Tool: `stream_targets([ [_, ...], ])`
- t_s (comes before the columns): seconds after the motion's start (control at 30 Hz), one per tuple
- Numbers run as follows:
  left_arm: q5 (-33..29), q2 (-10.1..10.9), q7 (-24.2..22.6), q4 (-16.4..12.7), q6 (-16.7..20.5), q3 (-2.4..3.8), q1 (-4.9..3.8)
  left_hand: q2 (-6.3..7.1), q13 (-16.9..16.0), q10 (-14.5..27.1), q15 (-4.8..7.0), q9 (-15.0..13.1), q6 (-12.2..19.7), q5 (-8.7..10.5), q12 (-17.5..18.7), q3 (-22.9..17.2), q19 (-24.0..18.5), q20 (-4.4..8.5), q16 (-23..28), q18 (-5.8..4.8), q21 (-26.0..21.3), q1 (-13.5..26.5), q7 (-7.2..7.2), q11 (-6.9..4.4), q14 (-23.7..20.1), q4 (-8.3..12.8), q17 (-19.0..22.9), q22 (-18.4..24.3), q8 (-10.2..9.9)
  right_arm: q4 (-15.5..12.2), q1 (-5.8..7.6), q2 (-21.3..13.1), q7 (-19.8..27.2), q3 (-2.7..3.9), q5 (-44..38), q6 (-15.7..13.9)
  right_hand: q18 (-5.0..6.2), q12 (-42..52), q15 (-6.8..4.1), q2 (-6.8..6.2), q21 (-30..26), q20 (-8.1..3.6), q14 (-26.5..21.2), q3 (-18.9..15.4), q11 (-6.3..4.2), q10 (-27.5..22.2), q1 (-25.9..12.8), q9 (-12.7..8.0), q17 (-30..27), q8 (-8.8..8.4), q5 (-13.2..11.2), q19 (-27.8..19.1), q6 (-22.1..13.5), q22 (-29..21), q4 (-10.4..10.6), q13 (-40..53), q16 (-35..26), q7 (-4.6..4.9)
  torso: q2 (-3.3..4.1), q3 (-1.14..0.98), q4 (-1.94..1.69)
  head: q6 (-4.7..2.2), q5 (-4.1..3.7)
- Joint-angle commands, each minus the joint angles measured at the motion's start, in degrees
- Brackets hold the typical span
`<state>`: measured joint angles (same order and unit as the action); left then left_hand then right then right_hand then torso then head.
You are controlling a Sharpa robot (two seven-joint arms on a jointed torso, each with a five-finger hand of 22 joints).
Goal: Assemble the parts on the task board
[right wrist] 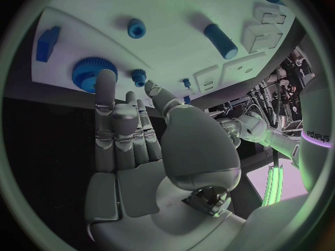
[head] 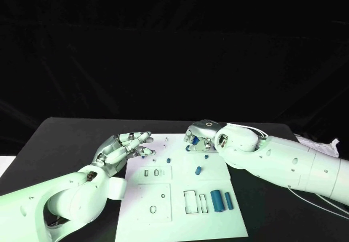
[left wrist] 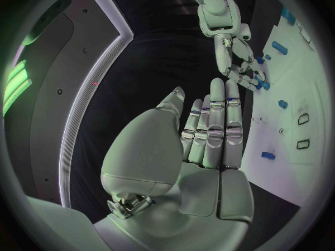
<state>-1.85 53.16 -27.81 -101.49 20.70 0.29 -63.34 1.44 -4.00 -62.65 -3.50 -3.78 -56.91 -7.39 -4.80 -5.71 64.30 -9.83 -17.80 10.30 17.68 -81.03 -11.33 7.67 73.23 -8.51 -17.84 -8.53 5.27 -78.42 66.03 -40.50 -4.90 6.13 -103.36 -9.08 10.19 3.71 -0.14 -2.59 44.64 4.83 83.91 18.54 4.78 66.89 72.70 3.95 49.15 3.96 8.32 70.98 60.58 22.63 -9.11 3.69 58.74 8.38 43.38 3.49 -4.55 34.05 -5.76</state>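
Note:
The white task board [head: 146,217] lies in the middle of the black table. My right hand [head: 201,135] hovers over the board's far edge with fingers bent and nothing in them. One fingertip [right wrist: 105,79] reaches the rim of a large blue gear [right wrist: 89,72]; a small blue gear [right wrist: 139,77] sits beside it. Whether the fingertip touches the gear I cannot tell. My left hand [head: 129,146] is at the board's far left corner, fingers [left wrist: 213,122] straight, holding nothing. Two blue cylinders [head: 222,199] lie near the board's right edge. Another blue cylinder [head: 197,170] lies mid-board.
A blue block [right wrist: 47,42], a blue round part [right wrist: 136,27] and a small blue peg [head: 169,160] are also on the board. Empty rectangular slots [head: 190,201] sit near the two cylinders. A white cable [head: 320,143] lies at the table's right edge.

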Motion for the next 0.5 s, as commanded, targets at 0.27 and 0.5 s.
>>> stream_targets([
  [0.27,-0.2,0.1,0.1,-0.3,-0.9,0.09,-0.18,0.1,0.1,0.2,-0.28,0.1,-0.2,0.2,0.3,0.3,0.4,0.03,-0.3,0.02,0.0,0.6,-0.3,0.32,0.0,0.2,-0.2,-0.1,-0.4,0.9,0.02,0.7,-0.5,0.01,-2.2,4.6,-0.08,-0.1,0.1,-0.35,4.1,-0.06,2.7,2.0,0.04,0.2,0.8,0.1,4.6,-0.13,-0.2,-0.3,0.3,4.0,0.7,0.0,4.6,-0.19,0.52,0.07,-0.15,-0.02,-0.06],
  [0.5,-0.2,0.2,0.2,-0.4,-0.7,0.09,-0.2,0.1,0.1,0.2,-0.28,0.1,-0.2,0.2,0.3,0.3,0.4,0.03,-0.3,0.02,0.0,0.6,-0.3,0.32,0.0,0.2,-0.2,-0.1,-0.4,0.9,0.02,0.9,-0.4,0.01,-2.3,4.9,-0.64,-0.1,-0.18,0.46,8.4,-0.22,2.8,4.4,-0.28,1.6,1.7,0.3,7.3,0.12,-1.7,0.5,1.7,8.9,1.3,0.0,7.4,-0.44,0.72,0.13,-0.22,0.03,-0.21],
])
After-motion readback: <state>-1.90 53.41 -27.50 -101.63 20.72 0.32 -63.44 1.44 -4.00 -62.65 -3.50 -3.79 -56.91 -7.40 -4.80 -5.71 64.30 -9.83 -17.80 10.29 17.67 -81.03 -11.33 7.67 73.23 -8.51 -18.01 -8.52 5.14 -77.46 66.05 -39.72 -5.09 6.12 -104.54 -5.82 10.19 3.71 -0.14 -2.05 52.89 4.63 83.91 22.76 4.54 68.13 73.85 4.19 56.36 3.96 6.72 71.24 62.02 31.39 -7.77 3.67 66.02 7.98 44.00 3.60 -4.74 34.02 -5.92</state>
